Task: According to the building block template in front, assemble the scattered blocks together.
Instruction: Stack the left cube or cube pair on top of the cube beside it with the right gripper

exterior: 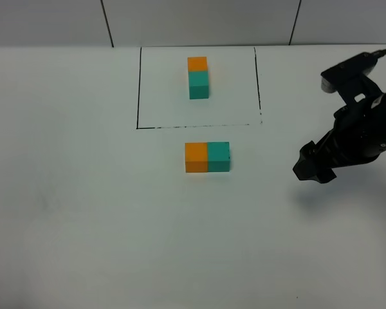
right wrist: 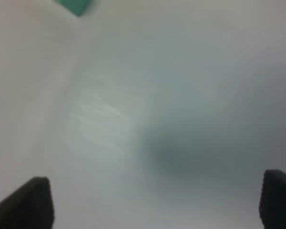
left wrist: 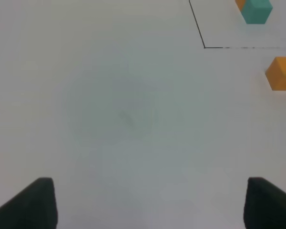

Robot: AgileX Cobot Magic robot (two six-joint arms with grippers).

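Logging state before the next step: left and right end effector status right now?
Left end effector: open, holding nothing.
Right end effector: open, holding nothing.

Right wrist view blurred throughout, teal cube (right wrist: 75, 5) clipped by its edge, orange cube (left wrist: 282, 73) cut off in left wrist view, template (left wrist: 255, 11) partly cropped there

A white, matte desk (exterior: 83, 232) takes up nearly everything I can see, with a faint greyish scuff (left wrist: 128, 118) on its surface. Behind the desk's far edge stands a pale grey wall (exterior: 199, 19), divided into panels by two thin dark seams (exterior: 107, 22), one toward the desk's left, one toward its right.
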